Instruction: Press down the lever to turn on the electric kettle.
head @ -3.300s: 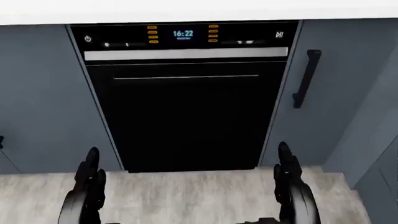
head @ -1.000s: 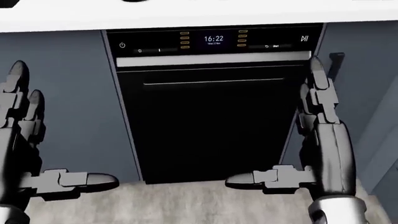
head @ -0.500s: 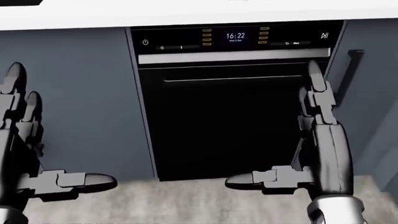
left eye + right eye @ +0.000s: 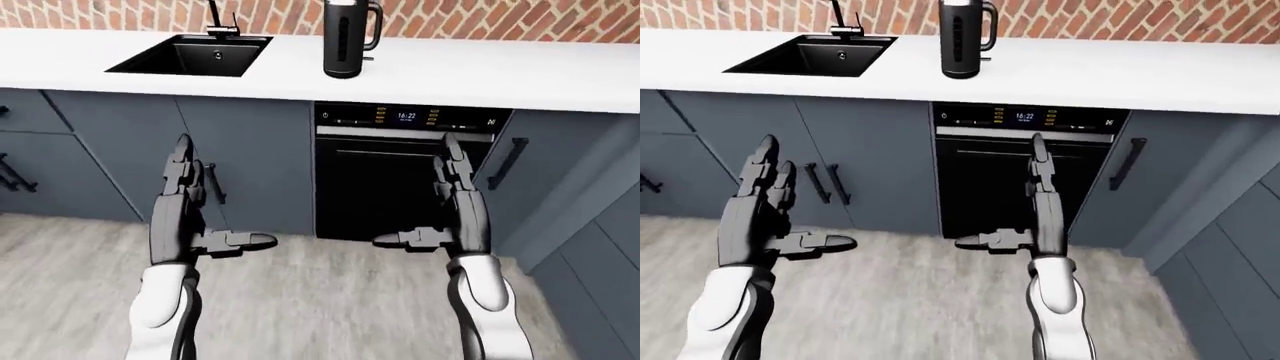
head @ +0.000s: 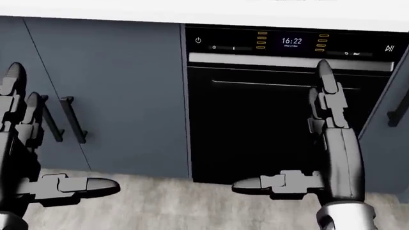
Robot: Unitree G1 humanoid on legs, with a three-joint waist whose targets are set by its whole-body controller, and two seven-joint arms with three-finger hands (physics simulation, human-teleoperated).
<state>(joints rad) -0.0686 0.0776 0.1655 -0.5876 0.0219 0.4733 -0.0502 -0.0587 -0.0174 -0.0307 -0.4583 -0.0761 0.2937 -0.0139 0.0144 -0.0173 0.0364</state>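
Tall black electric kettle (image 4: 347, 37): at 12 o'clock on white worktop (image 4: 520, 71), far.
Left robot hand (image 4: 185, 202): fingers spread, empty.
Right robot hand (image 4: 455, 206): fingers spread, empty.
Risk: a reach from here probably falls short or tips kettle.

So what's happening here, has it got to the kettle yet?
Not yet. The robot stands facing the cabinets with both hands raised and open, holding nothing. The left hand hangs before the cabinet doors, the right hand before the black oven. The electric kettle stands untouched on the white counter, just above the oven's left edge and to the right of the sink. Its lever cannot be made out from here.
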